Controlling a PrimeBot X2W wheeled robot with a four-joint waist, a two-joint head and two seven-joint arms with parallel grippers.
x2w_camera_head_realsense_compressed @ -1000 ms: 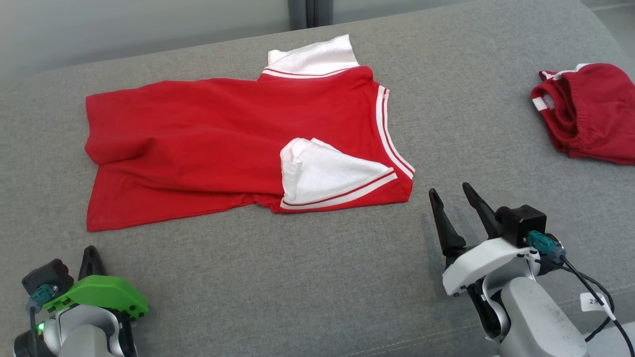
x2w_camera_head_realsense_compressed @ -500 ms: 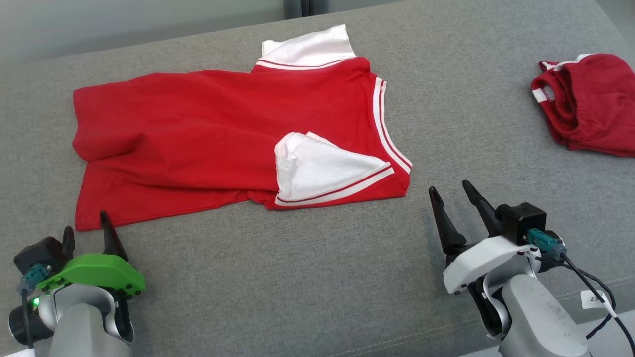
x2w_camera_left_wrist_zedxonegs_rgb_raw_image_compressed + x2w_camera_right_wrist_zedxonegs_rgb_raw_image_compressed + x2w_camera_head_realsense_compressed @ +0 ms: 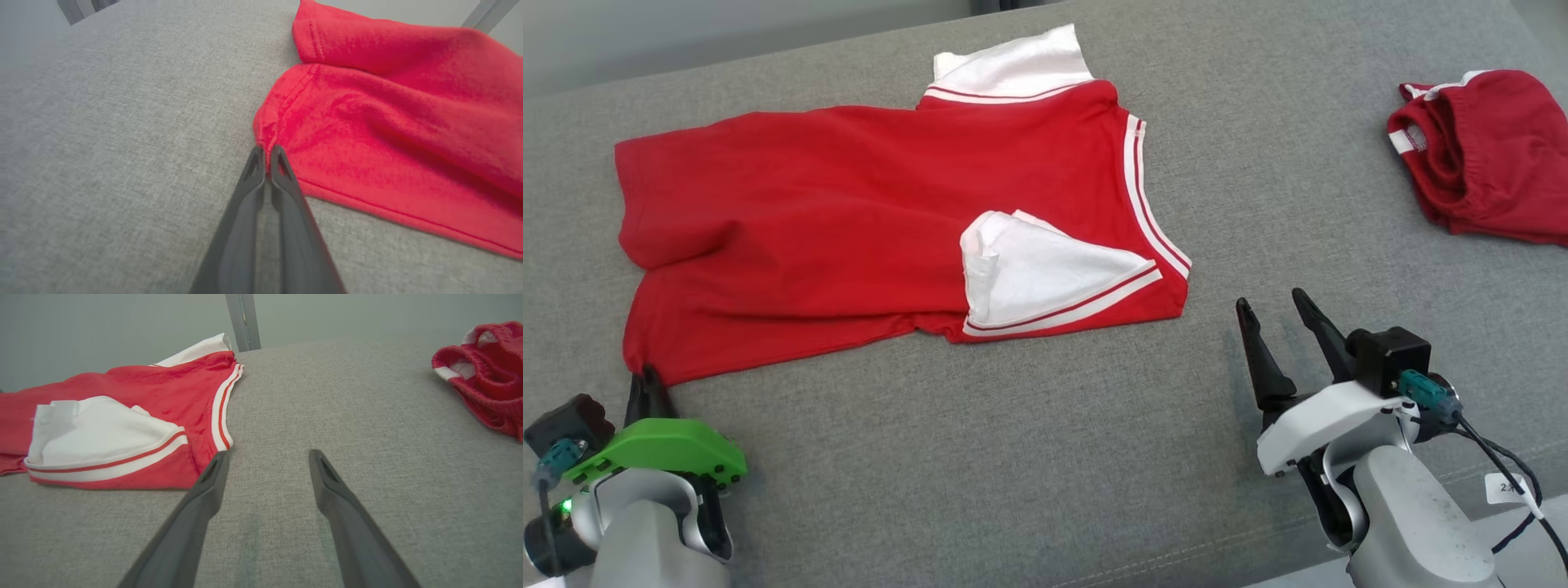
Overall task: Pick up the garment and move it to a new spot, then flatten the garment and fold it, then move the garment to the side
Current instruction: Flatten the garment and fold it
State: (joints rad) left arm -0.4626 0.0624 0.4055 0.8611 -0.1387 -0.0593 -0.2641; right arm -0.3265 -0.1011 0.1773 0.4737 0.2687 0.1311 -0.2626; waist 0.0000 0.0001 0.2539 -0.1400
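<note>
Fingers of the left gripper (image 3: 645,377) pinch together on the near hem corner of the red shirt (image 3: 833,212), which is spread over the grey cushion (image 3: 1029,457) from nine to twelve o'clock. Bare cushion runs along six o'clock. At four o'clock the right gripper (image 3: 1270,300) stands with fingers apart, clear of the cloth. One red bundle (image 3: 1494,155) lies at two o'clock.

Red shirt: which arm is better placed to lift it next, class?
Left. The left end effector is shut on the red shirt's hem corner; the right end effector is open, off the cloth.
</note>
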